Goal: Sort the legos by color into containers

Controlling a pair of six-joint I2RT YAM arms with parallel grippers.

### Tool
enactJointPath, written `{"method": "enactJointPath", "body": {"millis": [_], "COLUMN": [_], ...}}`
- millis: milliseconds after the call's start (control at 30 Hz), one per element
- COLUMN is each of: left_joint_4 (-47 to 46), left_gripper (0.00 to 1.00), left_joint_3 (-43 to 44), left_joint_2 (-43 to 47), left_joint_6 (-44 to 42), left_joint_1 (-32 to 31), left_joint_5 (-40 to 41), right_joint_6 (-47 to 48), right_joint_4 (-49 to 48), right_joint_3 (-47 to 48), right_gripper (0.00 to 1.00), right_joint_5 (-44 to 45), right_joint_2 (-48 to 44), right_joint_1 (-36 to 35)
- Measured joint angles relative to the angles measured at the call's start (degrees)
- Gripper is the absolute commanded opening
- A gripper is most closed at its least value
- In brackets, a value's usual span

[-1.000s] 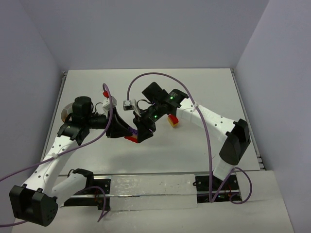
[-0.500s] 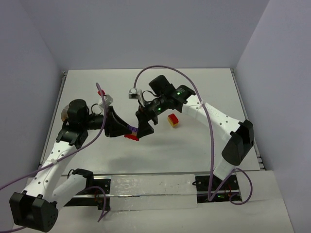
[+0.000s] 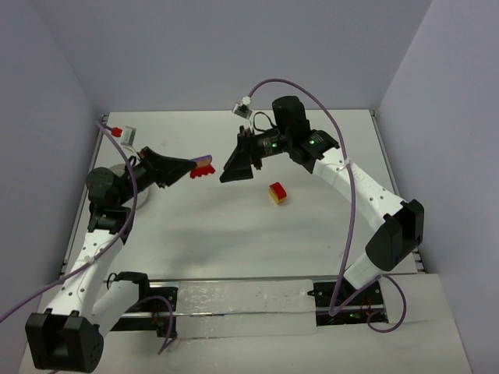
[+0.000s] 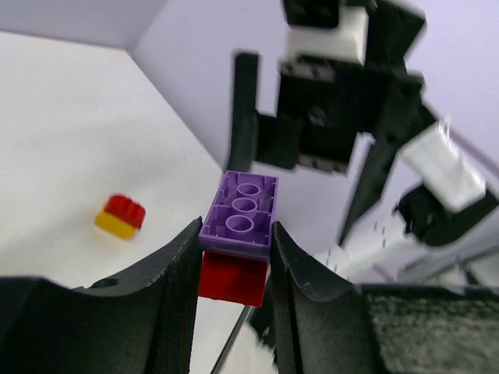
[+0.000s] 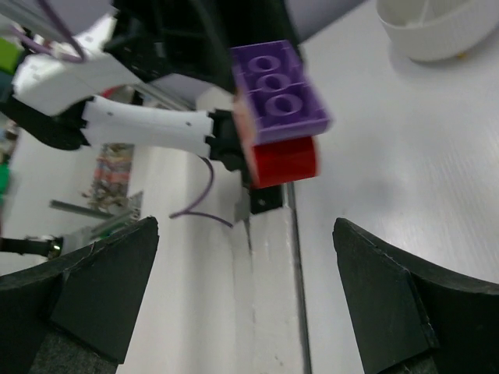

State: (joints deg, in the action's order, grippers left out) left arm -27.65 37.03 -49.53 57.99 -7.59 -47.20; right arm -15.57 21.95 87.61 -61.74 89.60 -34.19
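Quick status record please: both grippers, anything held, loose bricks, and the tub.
left gripper: shut on a purple brick stacked on a red brick, held above the table
right gripper: open, empty, facing the held stack
loose brick: red-and-yellow brick, lying on the table, apart from both grippers
white tub: at the table's left side, by the left arm
tub contents: cannot tell

Robotics lab: bare lavender walls [image 3: 234, 54], white table [image 3: 312, 234], two bolted arms [image 3: 365, 192].
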Motion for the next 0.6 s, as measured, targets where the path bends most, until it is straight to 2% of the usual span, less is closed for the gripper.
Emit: {"method": "enactJointPath", "body": {"millis": [133,300,433,600], "left_joint_4": [-4.07,-6.39,-7.09,-7.48], "left_gripper": [0.0,0.0,0.0,0.0], "left_joint_3": [1.63,2.01,2.02,2.02], "left_joint_2": [-3.69,-3.64,-3.16,-3.05], "left_joint_6": [5.91,9.14,10.68,12.08], "left_joint_1": [1.04,1.04,1.06,1.18], "left_joint_5": [4.87,7.19,8.16,8.73], "right_joint_6": [-11.51,-27.18,-32.9,-34.75], "right_joint_4": [-12.55,-29.0,-33.01,-33.22], "right_joint_3": [-0.74,-3.46,-3.58,-3.53], "right_gripper": [0.94,0.91,0.89,0.89], "right_joint_5": [-1.86,-2.84,-1.52,0.51], "right_joint_2": [0.29,2.56,5.43,7.19], "right_joint_1": [-0.01,-0.05,-0.29,-0.59]}}
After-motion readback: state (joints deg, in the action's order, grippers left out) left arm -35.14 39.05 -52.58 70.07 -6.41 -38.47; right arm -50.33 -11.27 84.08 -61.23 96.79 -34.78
